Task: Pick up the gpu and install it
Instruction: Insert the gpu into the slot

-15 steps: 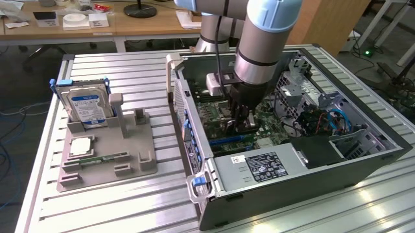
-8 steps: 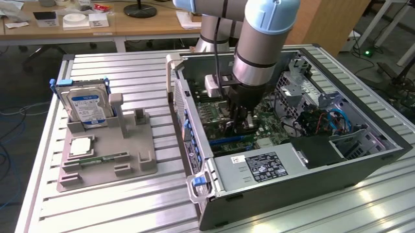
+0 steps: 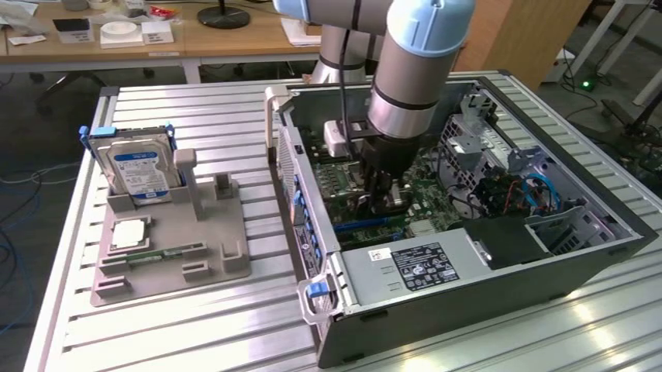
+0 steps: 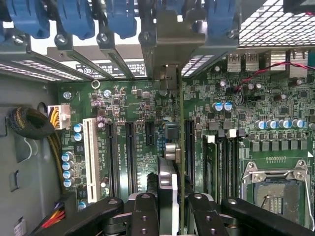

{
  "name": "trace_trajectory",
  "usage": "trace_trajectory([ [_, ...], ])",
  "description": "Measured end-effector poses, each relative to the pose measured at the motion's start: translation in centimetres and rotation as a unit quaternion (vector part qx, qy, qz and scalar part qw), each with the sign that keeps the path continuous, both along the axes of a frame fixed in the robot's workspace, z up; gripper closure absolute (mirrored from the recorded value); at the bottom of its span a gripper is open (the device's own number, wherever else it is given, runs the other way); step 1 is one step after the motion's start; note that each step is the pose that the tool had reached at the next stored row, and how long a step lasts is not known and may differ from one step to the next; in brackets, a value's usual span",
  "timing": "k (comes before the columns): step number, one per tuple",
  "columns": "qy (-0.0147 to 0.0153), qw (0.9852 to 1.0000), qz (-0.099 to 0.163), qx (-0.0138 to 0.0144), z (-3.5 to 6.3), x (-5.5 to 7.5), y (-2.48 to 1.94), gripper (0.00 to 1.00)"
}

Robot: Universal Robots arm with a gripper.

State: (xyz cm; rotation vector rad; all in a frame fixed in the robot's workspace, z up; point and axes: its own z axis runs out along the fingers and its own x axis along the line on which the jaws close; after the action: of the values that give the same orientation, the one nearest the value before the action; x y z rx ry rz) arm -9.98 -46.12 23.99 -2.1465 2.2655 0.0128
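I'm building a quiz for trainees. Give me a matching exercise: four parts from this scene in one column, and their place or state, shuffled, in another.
1 gpu
2 hard drive
3 memory stick
4 CPU socket

A on its long edge in the gray holder
B empty, on the motherboard
C upright in the gray holder
D gripped edge-on by the end effector

Pairs: 1-D, 2-C, 3-A, 4-B

I am working in what is looking like a lab or workshop: an opened computer case (image 3: 486,256) is lying on a ribbed metal bench (image 3: 207,325), wooden desks (image 3: 207,43) are standing far behind, cables (image 3: 15,256) trailing.
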Motion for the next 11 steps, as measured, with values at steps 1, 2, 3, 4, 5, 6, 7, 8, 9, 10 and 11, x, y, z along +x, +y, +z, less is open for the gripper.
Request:
trace_trajectory([
  [1,0.0000,1.0000,0.000,0.0001,-0.05,-0.04,0.00,0.72],
  [2,0.0000,1.0000,0.000,0.0001,-0.10,-0.05,0.01,0.72],
  [3,0.0000,1.0000,0.000,0.0000,-0.18,-0.07,0.00,0.72],
  [4,0.0001,1.0000,0.000,-0.0001,-0.27,-0.08,0.00,0.72],
  [5,0.0000,1.0000,0.000,-0.0002,-0.37,-0.09,0.00,0.72],
  [6,0.0000,1.0000,0.000,-0.0001,-0.44,-0.10,0.00,0.72],
  [7,0.0001,1.0000,0.000,-0.0002,-0.48,-0.11,0.00,0.72],
  [8,0.0001,1.0000,0.000,-0.0003,-0.49,-0.12,-0.01,0.72],
  [9,0.0001,1.0000,0.000,-0.0003,-0.52,-0.13,0.00,0.72],
  [10,0.0000,1.0000,0.000,-0.0002,-0.56,-0.14,0.00,0.72],
  [11,0.0000,1.0000,0.000,-0.0002,-0.59,-0.14,0.00,0.72],
])
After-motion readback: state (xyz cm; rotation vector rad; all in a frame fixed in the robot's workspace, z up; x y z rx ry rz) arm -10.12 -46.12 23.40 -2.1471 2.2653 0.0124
